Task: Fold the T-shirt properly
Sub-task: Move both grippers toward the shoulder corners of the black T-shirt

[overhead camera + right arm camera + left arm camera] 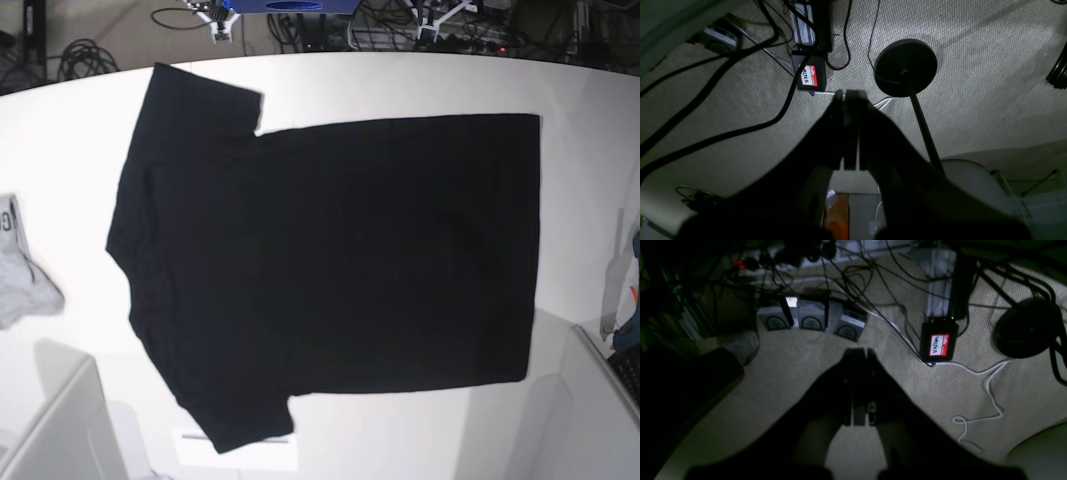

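Note:
The black T-shirt [330,260] lies spread flat on the white table [580,90], plain side up, with its sleeves toward the left and its hem toward the right. Both grippers show at the top edge of the base view. In the left wrist view my left gripper [860,351] is shut with nothing in it and hangs over carpeted floor. My right gripper [850,93] is likewise shut and holds nothing, also above the floor. The T-shirt appears in neither wrist view.
A small grey cloth [20,270] lies at the table's left edge. Pale bins stand at the lower left [60,430] and lower right [600,400]. On the floor lie cables, a black box with a red label [938,343] and a round stand base [906,66].

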You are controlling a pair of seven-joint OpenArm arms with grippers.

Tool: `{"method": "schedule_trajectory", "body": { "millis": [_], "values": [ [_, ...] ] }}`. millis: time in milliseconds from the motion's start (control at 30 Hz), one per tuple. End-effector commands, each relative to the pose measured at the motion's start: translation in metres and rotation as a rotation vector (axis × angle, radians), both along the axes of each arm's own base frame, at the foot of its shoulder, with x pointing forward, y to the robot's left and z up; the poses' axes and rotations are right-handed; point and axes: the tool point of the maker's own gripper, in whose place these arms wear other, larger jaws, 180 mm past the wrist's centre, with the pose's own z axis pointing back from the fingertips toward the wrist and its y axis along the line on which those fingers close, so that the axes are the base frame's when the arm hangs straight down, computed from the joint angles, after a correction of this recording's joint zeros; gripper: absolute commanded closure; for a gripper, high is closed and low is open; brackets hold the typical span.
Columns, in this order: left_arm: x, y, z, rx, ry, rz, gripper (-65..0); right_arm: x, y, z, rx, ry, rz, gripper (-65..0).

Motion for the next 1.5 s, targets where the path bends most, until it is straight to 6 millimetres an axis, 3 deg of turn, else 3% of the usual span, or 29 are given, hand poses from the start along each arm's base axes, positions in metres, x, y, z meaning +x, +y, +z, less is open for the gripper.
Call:
{"method": "schedule_trajectory", "body": {
  "millis": [0, 200, 567, 633, 667, 767, 833, 933, 1000, 1167, 1267, 1367, 1467],
  "values": [
    [-0.009, 0.0, 0.001, 0.003, 0.013, 0.008, 0.0, -0.007, -0.003, 0.001, -0.014, 0.013, -0.006, 0.0],
    [-0.014, -0.002, 0.001, 0.0, 0.024, 0.003, 0.0, -0.011, -0.004, 0.001, -0.015, 0.023, -0.006, 0.0],
    [-0.02, 0.001, 0.002, 0.005, 0.028, 0.002, 0.0, -0.038, -0.005, 0.006, -0.021, 0.071, -0.028, 0.0],
    [-0.01, 0.01, 0.005, 0.018, -0.009, -0.002, 0.0, -0.04, -0.012, 0.009, -0.04, 0.049, -0.109, 0.0],
    [-0.015, 0.02, 0.009, 0.032, -0.018, -0.008, 0.0, -0.044, -0.018, 0.011, -0.056, 0.037, -0.153, 0.0],
    [-0.015, 0.025, 0.021, 0.036, -0.078, -0.03, 0.0, -0.05, -0.038, 0.022, -0.103, -0.006, -0.223, 0.0],
    [-0.023, 0.037, 0.035, 0.051, -0.107, -0.055, 0.0, -0.055, -0.05, 0.031, -0.129, -0.01, -0.237, 0.0],
    [-0.031, 0.039, 0.059, 0.045, -0.165, -0.072, 0.0, -0.058, -0.069, 0.055, -0.174, -0.051, -0.261, 0.0],
    [-0.022, 0.045, 0.078, 0.037, -0.23, -0.04, 0.0, -0.054, -0.074, 0.072, -0.194, -0.101, -0.318, 0.0],
    [0.004, 0.059, 0.142, -0.038, -0.392, 0.104, 0.0, -0.022, -0.094, 0.122, -0.224, -0.277, -0.423, 0.0],
    [0.028, 0.054, 0.181, -0.104, -0.477, 0.093, 0.0, 0.007, -0.099, 0.152, -0.2, -0.364, -0.468, 0.0],
    [0.045, 0.037, 0.216, -0.163, -0.542, 0.043, 0.0, 0.038, -0.102, 0.182, -0.176, -0.449, -0.489, 0.0],
    [0.063, 0.037, 0.243, -0.162, -0.614, 0.041, 0.0, 0.068, -0.121, 0.212, -0.2, -0.542, -0.511, 0.0]
  ]
}}
